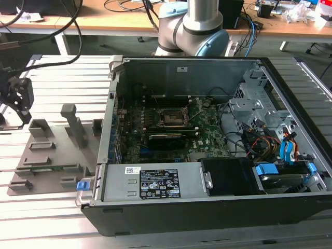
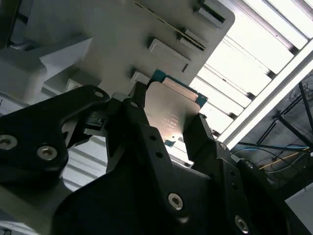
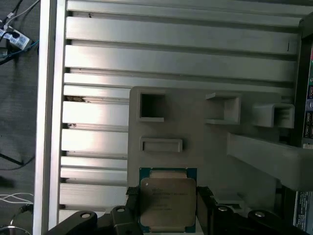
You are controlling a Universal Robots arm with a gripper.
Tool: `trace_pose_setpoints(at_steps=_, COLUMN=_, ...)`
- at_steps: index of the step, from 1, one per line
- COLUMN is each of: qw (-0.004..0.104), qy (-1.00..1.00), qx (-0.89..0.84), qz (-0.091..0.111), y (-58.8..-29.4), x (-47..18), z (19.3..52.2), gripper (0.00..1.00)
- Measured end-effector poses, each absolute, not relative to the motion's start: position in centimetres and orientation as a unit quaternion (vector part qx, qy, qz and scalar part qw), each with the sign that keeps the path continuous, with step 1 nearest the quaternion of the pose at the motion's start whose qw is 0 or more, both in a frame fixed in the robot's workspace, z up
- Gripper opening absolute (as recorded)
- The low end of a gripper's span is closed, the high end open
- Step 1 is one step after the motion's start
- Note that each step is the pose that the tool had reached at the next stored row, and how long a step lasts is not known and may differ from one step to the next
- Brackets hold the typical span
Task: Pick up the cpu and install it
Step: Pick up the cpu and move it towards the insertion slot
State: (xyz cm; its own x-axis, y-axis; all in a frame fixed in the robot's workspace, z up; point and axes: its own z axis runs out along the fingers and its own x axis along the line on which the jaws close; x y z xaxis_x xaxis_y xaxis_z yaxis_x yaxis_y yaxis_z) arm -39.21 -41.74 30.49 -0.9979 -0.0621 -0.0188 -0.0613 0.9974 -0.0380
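My end effector [image 2: 168,117] is clenched on the cpu [image 3: 167,200], one finger [image 2: 142,105] pressed to each of two opposite sides, its silver top facing up. It sits over the grey fixture plate [image 3: 195,161], and it is lifted clear. The plate lies on the slatted desk [image 1: 57,78] towards the exterior view's left edge, beside the open computer case [image 1: 207,197]. The case's motherboard socket [image 1: 171,118] is well apart from me.
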Motion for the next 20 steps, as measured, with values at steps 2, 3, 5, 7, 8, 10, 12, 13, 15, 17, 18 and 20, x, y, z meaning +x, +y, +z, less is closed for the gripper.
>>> trace_pose_setpoints(at_steps=2, qw=0.01, qy=0.999, qx=-0.031, qz=-0.019, y=-41.7, x=-39.2, z=31.9, gripper=0.55)
trace_pose_setpoints(at_steps=3, qw=0.01, qy=0.999, qx=-0.031, qz=-0.019, y=-41.7, x=-39.2, z=32.1, gripper=0.55)
trace_pose_setpoints(at_steps=5, qw=0.01, qy=0.999, qx=-0.031, qz=-0.019, y=-41.7, x=-39.2, z=32.9, gripper=0.55)
trace_pose_setpoints(at_steps=7, qw=0.01, qy=0.999, qx=-0.031, qz=-0.019, y=-41.4, x=-39.2, z=33.5, gripper=0.55)
trace_pose_setpoints(at_steps=8, qw=0.01, qy=0.999, qx=-0.031, qz=-0.019, y=-41.3, x=-39.2, z=33.6, gripper=0.55)
trace_pose_setpoints(at_steps=10, qw=0.01, qy=0.999, qx=-0.031, qz=-0.019, y=-41.1, x=-39.2, z=34.0, gripper=0.55)
trace_pose_setpoints(at_steps=12, qw=0.01, qy=0.999, qx=-0.031, qz=-0.019, y=-40.9, x=-39.2, z=34.4, gripper=0.55)
trace_pose_setpoints(at_steps=13, qw=0.01, qy=0.999, qx=-0.031, qz=-0.019, y=-40.8, x=-39.2, z=34.6, gripper=0.55)
trace_pose_setpoints(at_steps=15, qw=0.01, qy=0.999, qx=-0.031, qz=-0.019, y=-40.5, x=-39.2, z=35.3, gripper=0.55)
trace_pose_setpoints(at_steps=17, qw=0.01, qy=0.999, qx=-0.031, qz=-0.018, y=-40.2, x=-39.2, z=36.6, gripper=0.55)
trace_pose_setpoints(at_steps=18, qw=0.01, qy=0.999, qx=-0.031, qz=-0.018, y=-40.1, x=-39.2, z=37.2, gripper=0.55)
trace_pose_setpoints(at_steps=20, qw=0.01, qy=0.999, qx=-0.031, qz=-0.018, y=-39.9, x=-39.2, z=38.8, gripper=0.55)
